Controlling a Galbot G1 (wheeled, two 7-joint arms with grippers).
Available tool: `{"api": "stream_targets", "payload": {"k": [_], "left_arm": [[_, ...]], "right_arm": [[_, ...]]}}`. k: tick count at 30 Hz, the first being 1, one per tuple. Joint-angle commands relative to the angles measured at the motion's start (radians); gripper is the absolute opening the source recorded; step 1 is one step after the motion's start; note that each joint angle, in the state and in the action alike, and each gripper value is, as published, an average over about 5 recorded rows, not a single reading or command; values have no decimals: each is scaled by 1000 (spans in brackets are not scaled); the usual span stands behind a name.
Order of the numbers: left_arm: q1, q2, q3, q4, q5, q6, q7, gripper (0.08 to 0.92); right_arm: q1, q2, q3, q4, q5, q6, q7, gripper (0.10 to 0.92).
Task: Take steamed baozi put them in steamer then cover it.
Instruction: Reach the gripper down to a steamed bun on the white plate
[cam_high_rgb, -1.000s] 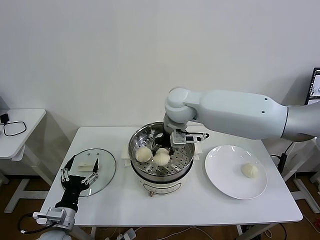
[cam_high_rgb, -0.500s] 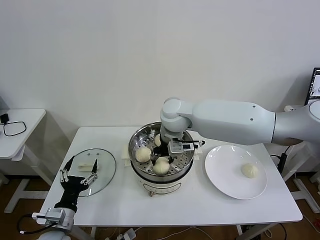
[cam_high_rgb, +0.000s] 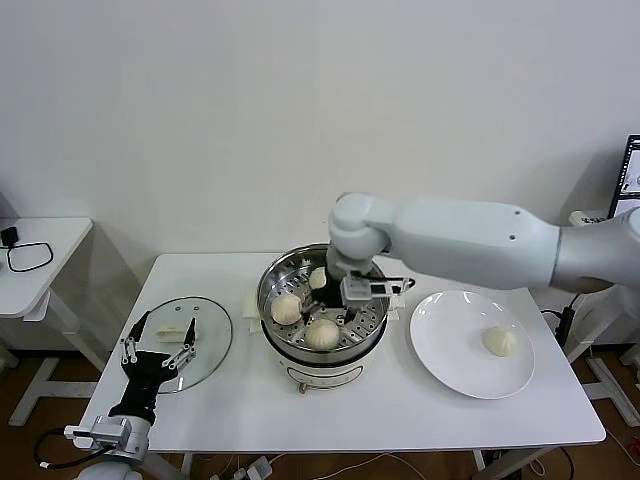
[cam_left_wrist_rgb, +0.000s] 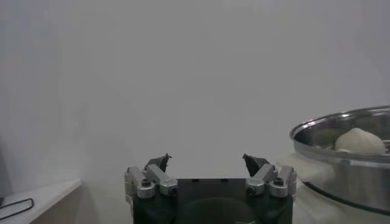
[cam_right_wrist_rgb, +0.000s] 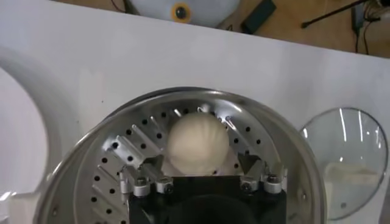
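Head view: right gripper (cam_high_rgb: 322, 312) (fingers spread) hangs over a baozi (cam_high_rgb: 322, 333) in the steamer (cam_high_rgb: 275, 275).

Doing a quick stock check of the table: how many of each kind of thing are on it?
Steamed baozi: 4, with 3 in the steamer and 1 on the plate
Steamer: 1
White plate: 1
Glass lid: 1
Total: 7

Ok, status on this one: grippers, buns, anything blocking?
Right gripper open inside shiny steel steamer, cream-white bun between its fingers. Left gripper open, parked over round glass lid. Three buns in; one on flat white plate. Nothing blocking.
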Motion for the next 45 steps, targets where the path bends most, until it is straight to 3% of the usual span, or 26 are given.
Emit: {"api": "stream_targets", "payload": {"k": [1,8,14,21,30,45], "left_arm": [[3,0,4,-7,2,1,-1,823],[10,1,11,-14,7,-1,-2,823],[14,3,10,-19,8,-2,0,823],[14,2,29,-22,13,-2,-2,823],[15,-1,46,-22,27,-5,-4,823],[16,-6,41,-13,37,-10,-6,823]], "right_arm": [[107,-178,26,-9,148,-98,-59,823],[94,-403,49,-34,317,-441,-177,823],[-62,-518,125,-150,211,-600,-238,823],[-323,-568,334,-267,48,-617,-248,823],[-578,-509,568,-373,-81,-594,-211,823],[-700,-428,686,-475,-206,-552,-158,823]]}}
